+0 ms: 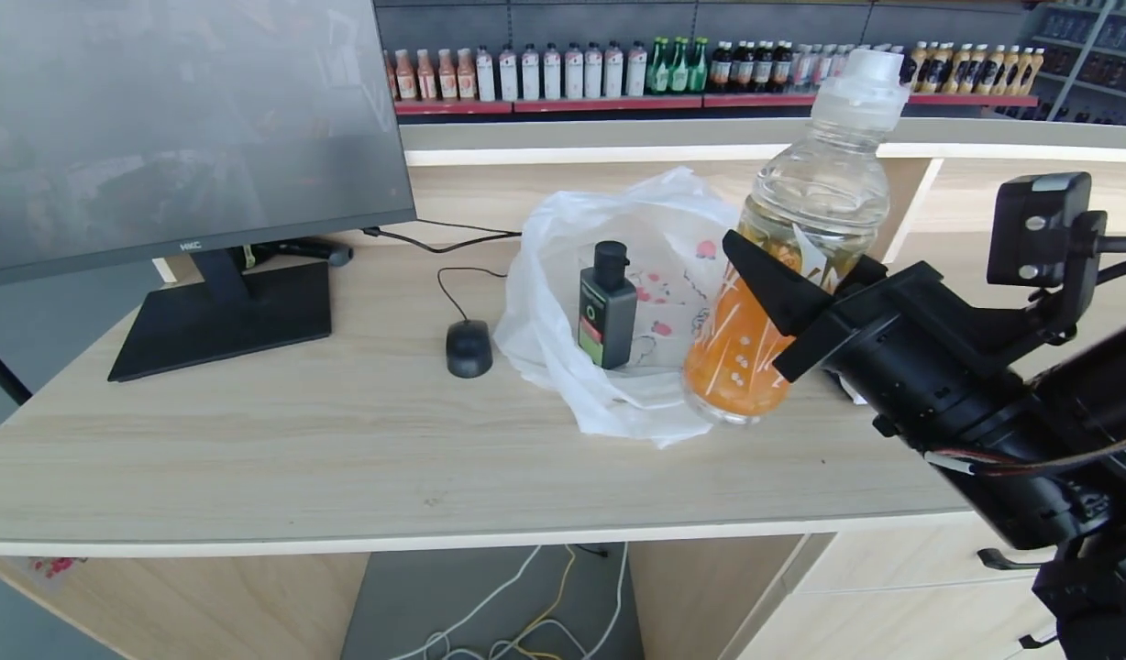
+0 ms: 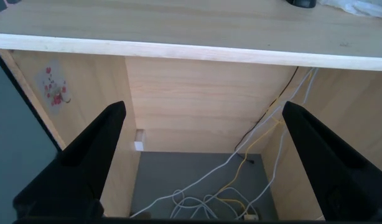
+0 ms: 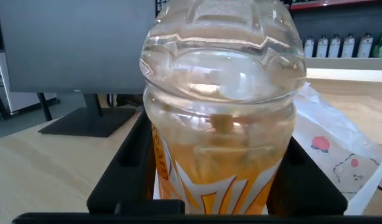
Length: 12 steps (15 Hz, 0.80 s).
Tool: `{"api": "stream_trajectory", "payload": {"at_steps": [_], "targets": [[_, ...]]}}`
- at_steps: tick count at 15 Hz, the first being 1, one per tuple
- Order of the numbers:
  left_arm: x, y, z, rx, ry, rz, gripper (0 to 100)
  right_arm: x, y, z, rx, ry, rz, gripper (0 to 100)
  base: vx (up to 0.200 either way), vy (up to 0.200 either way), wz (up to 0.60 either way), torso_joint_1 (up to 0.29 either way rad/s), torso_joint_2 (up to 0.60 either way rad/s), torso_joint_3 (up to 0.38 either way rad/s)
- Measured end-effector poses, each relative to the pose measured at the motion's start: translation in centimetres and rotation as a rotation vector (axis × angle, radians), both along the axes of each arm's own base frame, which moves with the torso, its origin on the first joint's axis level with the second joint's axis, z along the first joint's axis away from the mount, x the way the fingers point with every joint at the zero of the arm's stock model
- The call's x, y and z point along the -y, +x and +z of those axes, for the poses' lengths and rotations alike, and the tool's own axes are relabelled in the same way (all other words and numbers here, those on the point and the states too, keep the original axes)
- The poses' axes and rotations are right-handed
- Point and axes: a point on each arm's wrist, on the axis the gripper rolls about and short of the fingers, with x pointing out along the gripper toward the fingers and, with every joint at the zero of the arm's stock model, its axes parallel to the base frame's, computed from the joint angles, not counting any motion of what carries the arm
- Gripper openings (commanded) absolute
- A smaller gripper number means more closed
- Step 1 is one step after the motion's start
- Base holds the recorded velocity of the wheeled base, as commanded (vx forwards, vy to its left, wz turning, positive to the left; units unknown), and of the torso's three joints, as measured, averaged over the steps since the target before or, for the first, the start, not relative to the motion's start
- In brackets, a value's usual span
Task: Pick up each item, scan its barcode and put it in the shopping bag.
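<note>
R fingers (image 1: 772, 291) clamped on the bottle (image 1: 801, 229); R wrist cam shows me one finger each side. Head cam adds: bottle tilted, base in the air over the bag's (image 1: 563, 302) right edge, dark item (image 1: 607, 316) upright inside. L fingers (image 2: 85, 168) apart, empty, in front of the desk, facing cables (image 2: 197, 199).

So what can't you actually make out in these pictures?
- Barcode on the orange drink bottle: head view, the right end effector covers part of the label.
- Its cap: right wrist view, cut off by the frame edge.
- Shelf bottles: head view, too small to identify.
- Dark object behind the monitor: head view, partly hidden by the stand.
</note>
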Motion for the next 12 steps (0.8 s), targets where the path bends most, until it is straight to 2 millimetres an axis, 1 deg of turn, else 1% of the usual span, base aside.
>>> {"api": "stream_trajectory", "payload": {"at_steps": [2, 4, 7, 12], "targets": [[0.0, 0.0, 0.0, 0.0, 0.0, 0.001, 100, 0.2, 0.8, 0.3, 0.015, 0.005, -0.024, 0, 0.0, 0.0, 0.0, 0.0, 0.0, 0.0], [0.0, 0.0, 0.0, 0.0, 0.0, 0.0, 100, 1.0, 2.1, 1.0, 0.048, 0.017, -0.082, 0, 0.0, 0.0, 0.0, 0.0, 0.0, 0.0], [0.0, 0.0, 0.0, 0.0, 0.0, 0.0, 100, 1.9, 3.9, 1.3, 0.081, -0.009, -0.149, 0, 0.0, 0.0, 0.0, 0.0, 0.0, 0.0], [0.0, 0.0, 0.0, 0.0, 0.0, 0.001, 100, 1.6, 6.6, 0.9, 0.088, -0.011, -0.179, 0, 0.0, 0.0, 0.0, 0.0, 0.0, 0.0]]}}
